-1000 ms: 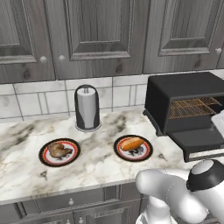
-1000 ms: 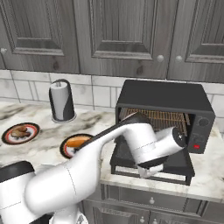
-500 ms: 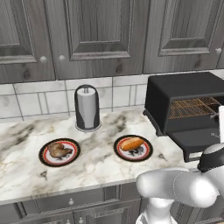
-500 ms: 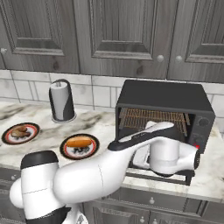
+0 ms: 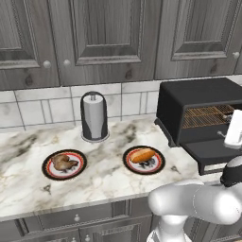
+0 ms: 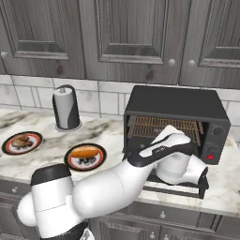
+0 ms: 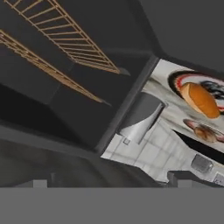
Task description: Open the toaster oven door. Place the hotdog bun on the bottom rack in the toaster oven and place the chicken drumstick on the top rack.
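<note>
Door of boxy matte black toaster oven lowered. Soft, light orange-tan hotdog bun: grip gently across middle. Tool state: cannot tell.

From my left base camera, the toaster oven stands at the right end of the marble surface, its door folded down flat toward the front edge. Two wire racks show inside. My white arm rises in front of the opening. The hotdog bun lies on a plate near the middle of the surface; the chicken drumstick sits on another plate toward the left. A paper towel holder stands upright at the back edge by the tiled wall.
</note>
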### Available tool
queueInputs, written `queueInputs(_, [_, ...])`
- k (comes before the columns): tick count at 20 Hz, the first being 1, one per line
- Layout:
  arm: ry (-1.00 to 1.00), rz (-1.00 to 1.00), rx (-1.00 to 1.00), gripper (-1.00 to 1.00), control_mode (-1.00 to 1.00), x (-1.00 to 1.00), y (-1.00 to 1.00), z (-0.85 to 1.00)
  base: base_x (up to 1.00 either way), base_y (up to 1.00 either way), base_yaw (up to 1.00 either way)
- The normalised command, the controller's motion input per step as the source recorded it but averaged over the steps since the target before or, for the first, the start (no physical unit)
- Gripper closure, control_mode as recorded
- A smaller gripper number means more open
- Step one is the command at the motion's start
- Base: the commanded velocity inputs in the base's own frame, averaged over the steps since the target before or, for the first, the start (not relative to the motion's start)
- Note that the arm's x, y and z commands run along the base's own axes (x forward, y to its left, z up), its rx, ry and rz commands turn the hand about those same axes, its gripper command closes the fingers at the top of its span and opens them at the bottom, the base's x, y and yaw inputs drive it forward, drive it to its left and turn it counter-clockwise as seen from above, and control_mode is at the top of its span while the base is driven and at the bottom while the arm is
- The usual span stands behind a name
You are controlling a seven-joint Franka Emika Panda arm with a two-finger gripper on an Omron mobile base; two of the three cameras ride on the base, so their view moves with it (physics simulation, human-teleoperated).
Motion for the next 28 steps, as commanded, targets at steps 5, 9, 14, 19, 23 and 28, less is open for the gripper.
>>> queueInputs(5, [-0.1, -0.17, 0.09, -1.0, -1.0, 0.47, -0.01, 0.08, 0.0, 0.0, 0.0])
queueInputs(9, [-0.09, -0.18, 0.0, -1.0, -1.0, 0.56, 0.0, -0.05, 0.0, 0.0, 0.0])
queueInputs(14, [-0.09, -0.06, 0.01, -1.0, -1.0, 0.52, -0.05, -0.07, 0.0, 0.0, 0.0])
queueInputs(19, [0.0, 0.0, 0.0, -1.0, -1.0, 0.68, -0.04, -0.3, 0.0, 0.0, 0.0])
queueInputs(23, [0.0, 0.0, 0.0, -1.0, -1.0, 0.66, -0.12, -0.31, 0.0, 0.0, 0.0])
queueInputs(28, [0.0, 0.0, 0.0, -1.0, -1.0, 0.52, -0.26, -0.31, 0.0, 0.0, 0.0])
